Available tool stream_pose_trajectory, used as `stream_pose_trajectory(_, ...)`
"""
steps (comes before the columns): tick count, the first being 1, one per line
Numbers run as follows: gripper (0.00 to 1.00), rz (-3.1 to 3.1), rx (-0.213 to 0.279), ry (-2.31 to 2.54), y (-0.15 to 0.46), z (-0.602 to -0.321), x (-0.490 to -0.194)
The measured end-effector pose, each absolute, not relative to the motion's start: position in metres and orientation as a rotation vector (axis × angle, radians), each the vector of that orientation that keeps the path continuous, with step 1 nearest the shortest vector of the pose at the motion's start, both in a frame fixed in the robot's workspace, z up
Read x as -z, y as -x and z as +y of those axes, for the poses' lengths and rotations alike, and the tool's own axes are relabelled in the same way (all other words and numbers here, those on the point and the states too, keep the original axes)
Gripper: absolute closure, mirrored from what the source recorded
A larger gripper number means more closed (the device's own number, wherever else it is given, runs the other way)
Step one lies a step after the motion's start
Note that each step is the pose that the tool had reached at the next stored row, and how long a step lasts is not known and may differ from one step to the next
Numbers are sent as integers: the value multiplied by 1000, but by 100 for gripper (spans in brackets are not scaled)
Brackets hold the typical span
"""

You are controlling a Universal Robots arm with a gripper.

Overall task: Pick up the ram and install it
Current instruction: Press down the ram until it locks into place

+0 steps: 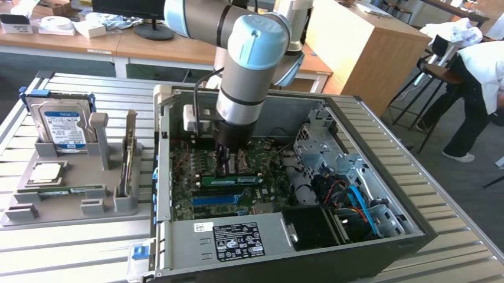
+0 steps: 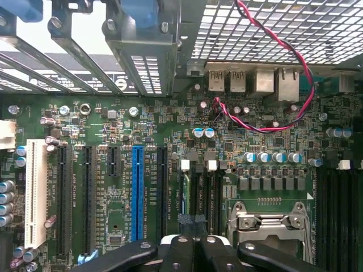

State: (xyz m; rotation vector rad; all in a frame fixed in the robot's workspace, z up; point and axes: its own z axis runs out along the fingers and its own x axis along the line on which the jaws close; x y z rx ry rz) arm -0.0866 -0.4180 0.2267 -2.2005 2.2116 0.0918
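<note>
Ram point(image 1: 232, 180) is inside the open PC case point(image 1: 409, 194), centre of the exterior frame. It stands on edge along the motherboard point(image 1: 197, 194), green with a pale label, just above the blue slot point(image 1: 216, 200). From here it looks seated in a memory slot, but I can't confirm the latches.

Tool point(image 1: 228, 167) is closed, fingers together and pointing straight down into the case. The tips sit right over the ram's end toward the exterior view's left. I can't tell whether they are touching it or just above it. Nothing is visibly clamped between the fingers.

Wrist view: black fingers point(image 2: 170, 252) are pinched together over the board. Memory slots with white clips point(image 2: 184, 165) are just ahead of them, and the metal CPU socket point(image 2: 272, 226) is next to those. A long blue slot point(image 2: 137, 192) and a white slot point(image 2: 35, 192) are further across the board. A red-and-black twisted wire point(image 2: 283, 85) loops over the rear ports.

Grey parts fixture point(image 1: 79, 203) sits on the slatted metal surface point(image 1: 47, 253) at the exterior view's left. It holds:
- a hard drive point(image 1: 63, 121), standing upright
- a silver CPU point(image 1: 45, 173), lying flat
- a second green stick point(image 1: 67, 190), flat in its groove
- another board point(image 1: 128, 150), standing on edge

Power supply point(image 1: 236, 239) with a black label is at the lower edge of the case. Blue cables point(image 1: 358, 200) are to the right of it.

A person in a white top point(image 1: 480, 71) is bent over at the far upper right of the exterior frame, well apart from the rig.
</note>
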Motion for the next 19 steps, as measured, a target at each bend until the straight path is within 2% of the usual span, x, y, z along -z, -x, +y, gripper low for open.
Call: stream_pose_trajectory(19,90,2212,-92,2200,87,-418,-223)
